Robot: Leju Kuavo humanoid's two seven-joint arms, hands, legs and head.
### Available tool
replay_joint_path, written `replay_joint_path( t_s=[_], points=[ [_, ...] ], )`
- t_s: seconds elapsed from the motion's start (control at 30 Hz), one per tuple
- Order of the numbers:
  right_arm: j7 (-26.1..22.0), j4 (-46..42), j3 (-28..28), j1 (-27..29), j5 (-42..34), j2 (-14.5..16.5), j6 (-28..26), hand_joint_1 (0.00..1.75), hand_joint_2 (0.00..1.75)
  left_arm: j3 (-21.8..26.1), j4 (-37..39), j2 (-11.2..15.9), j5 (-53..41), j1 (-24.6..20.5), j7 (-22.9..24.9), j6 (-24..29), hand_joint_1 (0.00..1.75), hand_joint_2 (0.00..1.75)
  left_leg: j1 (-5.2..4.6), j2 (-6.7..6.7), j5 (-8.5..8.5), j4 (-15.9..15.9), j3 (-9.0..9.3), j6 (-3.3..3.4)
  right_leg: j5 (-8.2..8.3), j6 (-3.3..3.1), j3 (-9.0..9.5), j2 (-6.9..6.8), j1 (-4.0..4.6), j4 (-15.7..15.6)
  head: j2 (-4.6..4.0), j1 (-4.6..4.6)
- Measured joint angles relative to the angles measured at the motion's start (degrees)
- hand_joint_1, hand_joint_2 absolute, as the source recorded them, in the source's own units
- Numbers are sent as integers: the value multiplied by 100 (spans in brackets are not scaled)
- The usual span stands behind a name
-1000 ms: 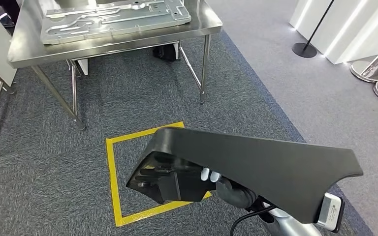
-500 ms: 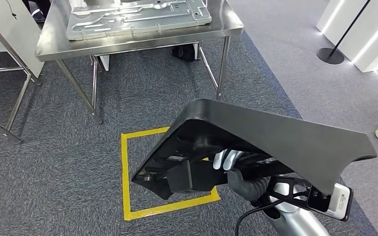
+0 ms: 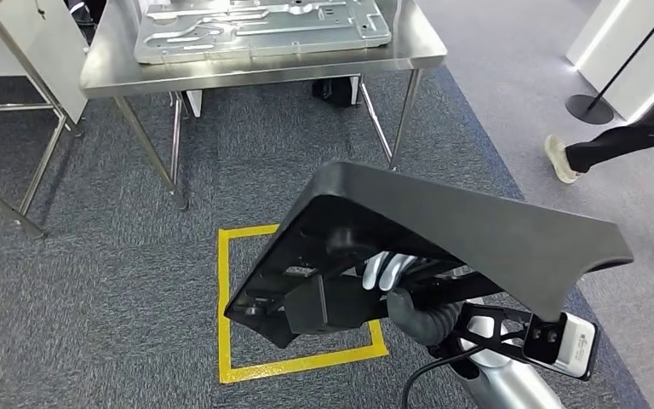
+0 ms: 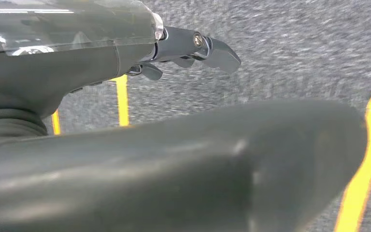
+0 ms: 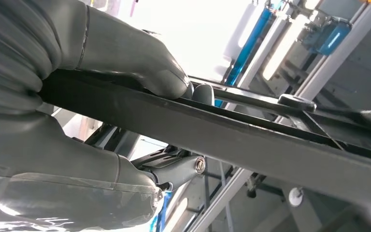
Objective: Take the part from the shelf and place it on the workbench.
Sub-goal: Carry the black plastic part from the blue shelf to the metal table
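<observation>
- Part: large black moulded panel, held in the air in front of the robot, over the grey carpet. Its broad face tilts up; ribbed underside and a boxy block show at its lower left edge.
- Right hand: under the part, clamped on it. In the right wrist view the right hand's thumb lies over a flat black bar of the part and a finger closes from the opposite side, so the bar is pinched between them.
- Left hand: hangs over the carpet, with its fingers extended and nothing between them and the thumb.
- Yellow tape square on the carpet, directly beneath the held part; the part covers its far right corner.
- Steel tabletop stands beyond the tape square, well apart from the part.
- On the tabletop: a flat silver stamped metal plate, lying level and covering most of the surface. It carries nothing that I can make out.
- A person's legs in dark trousers and pale shoes at the right edge, on the lighter floor.
- A black round stand base just beside the legs.
</observation>
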Motion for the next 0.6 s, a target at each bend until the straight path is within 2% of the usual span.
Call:
replay_joint_path(
  t_s=[0.07,0.13,0.17,0.2,0.23,0.27,0.3,0.33,0.37,0.43,0.47,0.5,0.57,0.6],
  points=[
    [1,11,2,-12,4,15,5,175,175,0,0,0,14,-11,-7,5,0,0,-2,-24,-64,-10,91,48,-192,22,-448,35,-12,702,0,1],
    [3,34,5,-12,4,25,5,175,175,1,0,1,24,-5,-11,10,0,0,-14,-60,-152,-10,184,58,-398,26,-953,42,-13,1321,0,2],
    [5,48,7,-12,4,34,5,175,175,2,0,1,28,1,-15,14,0,0,-20,-82,-205,-10,250,56,-398,19,-1092,43,-11,1383,0,2],
    [9,60,8,-15,3,43,4,175,175,3,0,1,33,7,-19,16,0,0,-26,-104,-265,-10,332,49,-292,-1,-1126,44,-6,1237,0,2],
    [12,69,8,-22,3,53,3,175,175,3,0,-1,34,10,-25,19,0,0,-33,-122,-330,-11,424,42,-77,-35,-1066,48,8,917,0,2],
    [16,75,8,-33,1,61,2,175,175,4,1,-7,35,14,-31,20,0,0,-36,-135,-398,-17,504,35,249,-89,-964,56,31,502,0,2],
    [21,80,9,-45,-3,65,-2,175,175,4,3,-16,36,14,-36,17,0,0,-43,-151,-464,-21,576,18,487,-134,-876,73,57,163,0,2],
    [29,85,11,-60,-7,69,-8,175,175,4,4,-25,35,9,-39,15,0,0,-46,-160,-525,-37,618,-7,655,-166,-814,87,82,-67,0,4],
    [41,90,14,-71,-11,74,-12,175,175,4,6,-31,34,7,-43,13,0,0,-49,-165,-559,-43,666,-37,726,-192,-779,102,98,-194,0,5],
    [64,93,18,-87,-20,88,-19,175,175,5,5,-29,31,-4,-49,10,0,0,-57,-153,-545,-16,731,-99,641,-226,-673,112,90,-259,1,9],
    [73,93,19,-93,-26,94,-19,175,175,6,5,-26,30,-4,-53,9,0,0,-57,-133,-496,105,729,-122,609,-255,-580,111,77,-305,1,9],
    [78,96,20,-102,-38,98,-21,175,175,6,4,-25,27,-9,-55,7,0,0,-53,-111,-455,317,636,-145,567,-282,-475,104,65,-339,1,9],
    [91,114,21,-121,-78,101,-49,175,175,5,4,-24,21,-12,-58,7,0,0,-38,-73,-540,985,233,-197,450,-315,-282,93,56,-387,0,8],
    [102,132,21,-129,-105,101,-81,175,175,5,4,-23,19,-3,-59,9,0,0,-29,-66,-704,1293,-22,-225,375,-322,-198,90,54,-394,0,8]
  ],
)
